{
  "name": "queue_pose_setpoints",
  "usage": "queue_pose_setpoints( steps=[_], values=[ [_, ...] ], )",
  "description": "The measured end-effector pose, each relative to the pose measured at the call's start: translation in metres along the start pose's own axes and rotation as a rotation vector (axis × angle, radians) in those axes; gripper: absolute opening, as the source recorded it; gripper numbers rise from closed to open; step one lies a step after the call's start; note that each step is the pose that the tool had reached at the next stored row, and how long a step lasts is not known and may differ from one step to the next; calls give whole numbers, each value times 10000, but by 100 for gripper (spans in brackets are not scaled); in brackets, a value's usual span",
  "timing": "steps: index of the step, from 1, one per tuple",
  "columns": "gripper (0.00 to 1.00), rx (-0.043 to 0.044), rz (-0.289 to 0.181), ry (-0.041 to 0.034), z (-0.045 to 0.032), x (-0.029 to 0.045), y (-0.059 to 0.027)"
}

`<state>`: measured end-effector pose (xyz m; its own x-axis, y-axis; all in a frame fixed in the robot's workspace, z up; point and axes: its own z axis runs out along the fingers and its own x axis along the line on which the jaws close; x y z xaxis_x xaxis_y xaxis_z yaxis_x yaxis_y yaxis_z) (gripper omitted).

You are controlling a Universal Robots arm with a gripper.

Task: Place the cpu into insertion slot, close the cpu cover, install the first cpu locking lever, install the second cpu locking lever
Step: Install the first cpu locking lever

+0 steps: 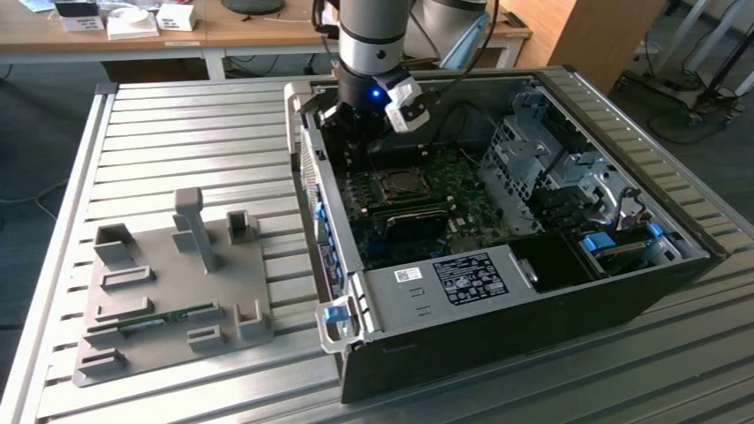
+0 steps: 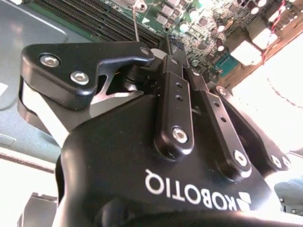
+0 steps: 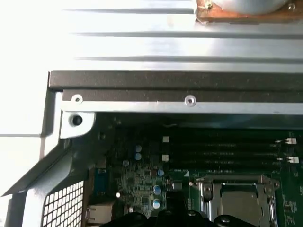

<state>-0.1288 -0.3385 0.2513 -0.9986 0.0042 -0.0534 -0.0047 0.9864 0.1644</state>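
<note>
The arm reached down into an open case [image 1: 531, 300] that lay on a slatted table [image 1: 177, 132]. Its gripper [image 1: 351, 146] hung low over the far part of the green board [image 3: 137, 184], near the slot [image 1: 380, 187] but not over it. In the second wrist view the gripper [image 2: 156, 49] had its fingertips [image 2: 144, 53] drawn together, and nothing could be seen between them. A thin metal rod [image 2: 137, 23] stood up from the board just beside those tips; whether they touched it could not be told. The cpu [image 3: 236, 201] sat in the slot with its grey top facing up, and the cover [image 3: 231, 180] appeared to lie flat over it, so that the chip showed through the square window. In the exterior view the cpu [image 1: 400, 186] was a dark brownish square near the middle of the board. Long black memory slots [image 3: 227, 146] ran between the slot and the case wall. A grey drive cage [image 1: 554, 168] filled the case on the exterior view's right. A grey fixture tray [image 1: 165, 300] lay on the table, well apart from the case, on the exterior view's left.
</note>
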Motion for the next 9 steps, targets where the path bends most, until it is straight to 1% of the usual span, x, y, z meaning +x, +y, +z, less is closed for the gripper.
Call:
queue_pose_setpoints(
  steps=[1, 3, 4, 5, 9],
  values=[
    [11, -54, 2, -1, 0, 0, 0],
    [11, -309, 16, -3, 0, 0, 0],
    [11, -396, 20, -3, 0, 0, 0],
    [11, -413, 21, -2, 0, 0, 0],
    [11, -416, 21, -3, 0, 0, 0]
  ],
)
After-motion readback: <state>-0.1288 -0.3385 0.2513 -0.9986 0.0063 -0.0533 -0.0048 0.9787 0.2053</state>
